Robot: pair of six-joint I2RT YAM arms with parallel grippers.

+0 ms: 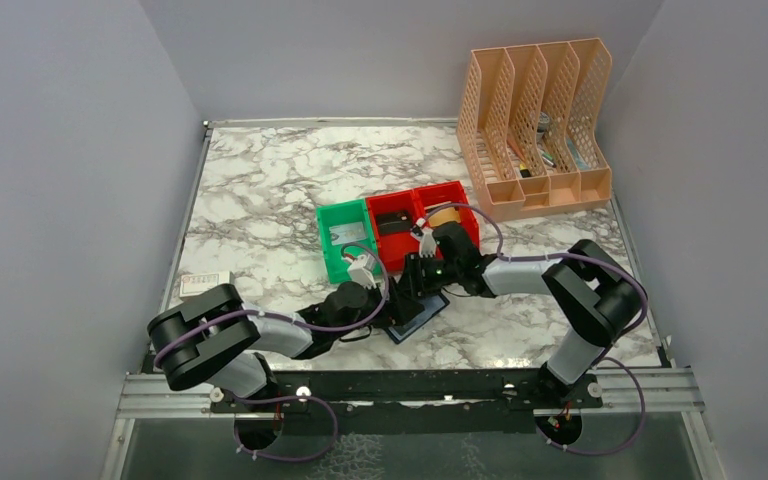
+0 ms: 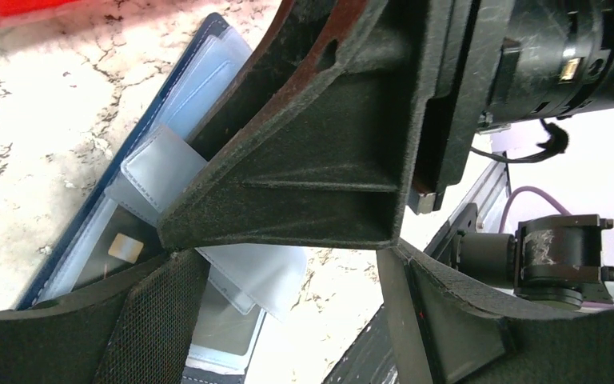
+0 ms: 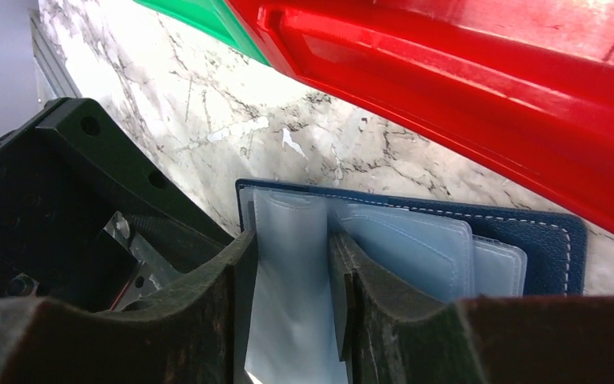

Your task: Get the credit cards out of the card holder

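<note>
Your open navy card holder (image 1: 418,322), clear sleeves (image 3: 416,248) fanned, runs lower-left to upper-right from above; left gripper (image 2: 288,272) spread, right gripper (image 3: 292,264) straddling a sleeve, grip unclear.

Overhead view looking down, wrist views close, sharing card holder (image 3: 540,240)

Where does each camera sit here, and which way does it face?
Top external: above and behind the bases, looking down at the table; both arms show, left gripper and right gripper meeting over the card holder.
Left wrist: on the left wrist, looking along its own fingers at the open card holder; the right gripper fills the middle.
Right wrist: on the right wrist, looking past its own fingers, which flank a clear sleeve, towards the red bin.
Shared: both wrist views show the card holder's clear sleeves.
</note>
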